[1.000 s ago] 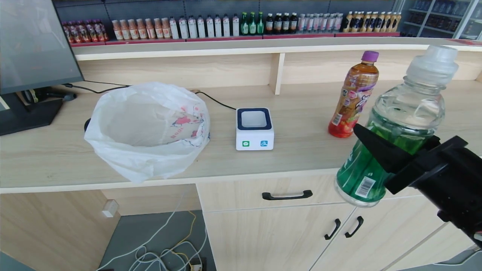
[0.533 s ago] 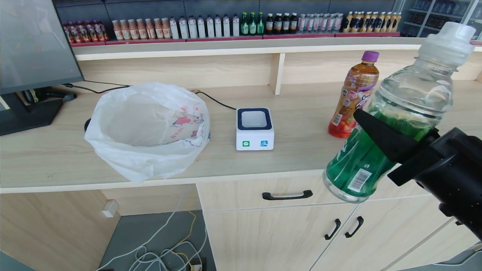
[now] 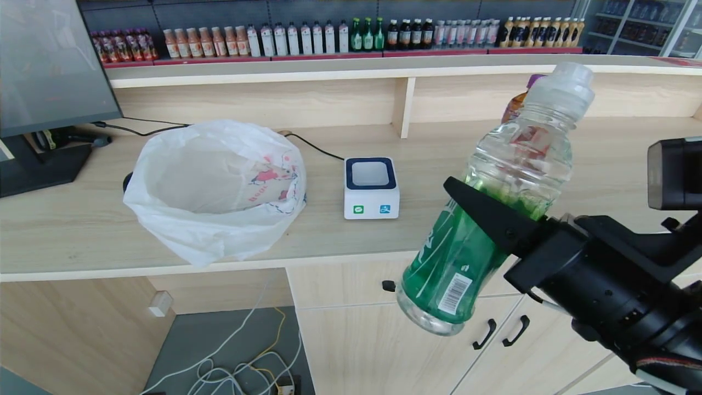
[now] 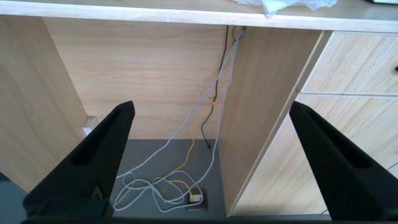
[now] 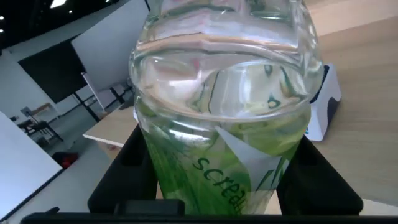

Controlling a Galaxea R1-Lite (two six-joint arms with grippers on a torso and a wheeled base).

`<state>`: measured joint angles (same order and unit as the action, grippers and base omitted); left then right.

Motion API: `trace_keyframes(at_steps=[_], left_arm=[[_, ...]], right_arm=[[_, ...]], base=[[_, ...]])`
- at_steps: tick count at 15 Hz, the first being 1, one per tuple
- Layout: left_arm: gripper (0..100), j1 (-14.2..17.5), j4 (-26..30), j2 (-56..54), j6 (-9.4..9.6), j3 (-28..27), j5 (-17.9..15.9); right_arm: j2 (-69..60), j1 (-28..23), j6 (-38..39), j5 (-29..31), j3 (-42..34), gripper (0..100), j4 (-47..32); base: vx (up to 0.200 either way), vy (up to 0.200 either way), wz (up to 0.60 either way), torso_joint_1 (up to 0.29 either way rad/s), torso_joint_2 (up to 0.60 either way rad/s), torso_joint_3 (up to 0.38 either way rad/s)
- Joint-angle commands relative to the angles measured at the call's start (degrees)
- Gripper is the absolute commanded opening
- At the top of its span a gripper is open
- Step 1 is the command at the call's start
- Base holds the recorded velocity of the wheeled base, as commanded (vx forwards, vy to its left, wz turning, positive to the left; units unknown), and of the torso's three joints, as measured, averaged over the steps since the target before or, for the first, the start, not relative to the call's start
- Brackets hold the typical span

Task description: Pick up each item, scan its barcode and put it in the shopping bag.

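Green-labelled and clear above, the bottle [image 3: 449,263] hangs tilted in the air on the right, its pale cap up and far, its base down and nearer, over the near edge of the wooden counter [image 3: 82,219] and to the right of the scanner [image 3: 371,187]. The right gripper [image 3: 493,219] is clamped around the bottle's middle, one black finger [image 3: 482,211] lying across the label; in the right wrist view the bottle [image 5: 224,124] sits between both black fingers, with the scanner [image 5: 326,106] just past it. A barcode [image 3: 454,293] near the bottle's base faces the near side. The scanner, a white box with a dark-rimmed window on top, stands mid-counter, and the white plastic shopping bag [image 3: 219,186] stands open to its left. An orange drink bottle [image 3: 513,107] with a purple cap stands on the counter behind the held bottle, mostly hidden by it. A monitor [image 3: 49,60] stands at the far left. The left gripper [image 4: 211,162] is held out in front of the counter, facing the open space under it, with its fingers spread wide and nothing between them, above loose cables [image 4: 180,180] on the floor.
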<state>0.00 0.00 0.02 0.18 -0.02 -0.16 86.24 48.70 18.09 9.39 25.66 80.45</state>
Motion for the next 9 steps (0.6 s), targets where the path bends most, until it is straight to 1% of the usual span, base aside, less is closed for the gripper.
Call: trace_keyframes(at_steps=[1,2,3,4,7,9], left_arm=[[100,0.0,0.0,0.0,-0.01,-0.1,0.0],[100,0.0,0.0,0.0,-0.01,0.0,0.0],[100,0.0,0.0,0.0,-0.01,-0.1,0.0],[100,0.0,0.0,0.0,-0.01,-0.1,0.0],[100,0.0,0.0,0.0,-0.01,-0.1,0.0],[100,0.0,0.0,0.0,-0.01,-0.1,0.0]], right_arm=[[1.6,1.0,6.1,0.4,0.4,0,-0.6],[1.6,1.9,8.7,1.8,0.9,0,-0.8],[2.0,3.7,13.6,5.4,2.2,0,-2.1],[2.4,3.9,15.5,6.7,3.4,0,-3.6],[3.0,3.8,18.8,6.6,4.9,0,-4.5],[2.7,3.7,19.2,6.3,6.2,0,-5.2]], base=[[0.0,0.0,0.0,0.0,0.0,0.0],[0.0,0.0,0.0,0.0,0.0,0.0],[0.0,0.0,0.0,0.0,0.0,0.0],[0.0,0.0,0.0,0.0,0.0,0.0],[0.0,0.0,0.0,0.0,0.0,0.0],[0.0,0.0,0.0,0.0,0.0,0.0]])
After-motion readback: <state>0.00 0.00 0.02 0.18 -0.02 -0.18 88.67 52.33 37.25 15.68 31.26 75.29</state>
